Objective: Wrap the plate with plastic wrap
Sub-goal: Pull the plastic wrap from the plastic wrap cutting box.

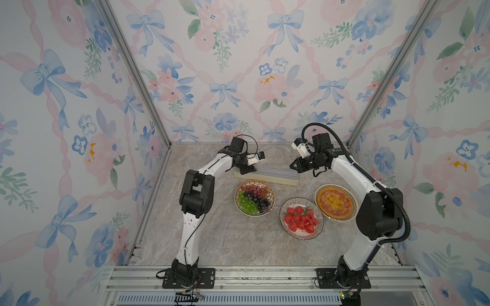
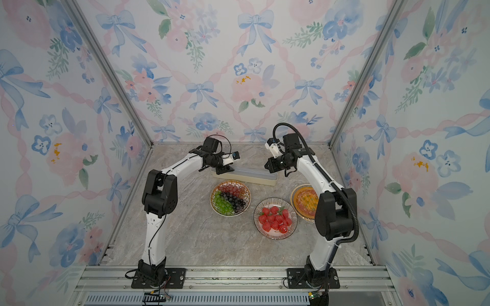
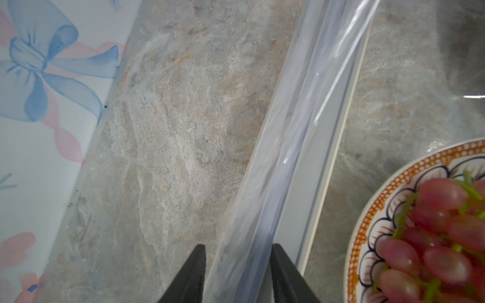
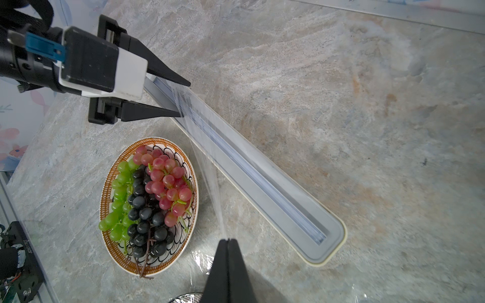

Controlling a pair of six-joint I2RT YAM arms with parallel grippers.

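Observation:
A long cream box (image 1: 273,176) (image 2: 254,176) (image 4: 262,178) lies at the back of the table. Clear plastic wrap (image 4: 210,170) rises from its slot in a taut, narrowing sheet. My right gripper (image 4: 228,240) (image 1: 291,166) is shut on the film's corner, above the box's right end. My left gripper (image 3: 238,246) (image 4: 185,99) (image 1: 250,169) hovers over the box's left end. Its jaws stand apart, astride the film (image 3: 262,183) where it leaves the slot. A plate (image 1: 236,194) (image 2: 212,196) (image 4: 105,189) (image 3: 367,223) of green, dark and red grapes sits just in front of the box.
A striped plate (image 1: 281,216) of strawberries stands front right of the grape plate, with glossy film showing over its rim (image 4: 183,297). An orange-filled plate (image 1: 354,209) sits under my right arm. Floral walls close the table on three sides.

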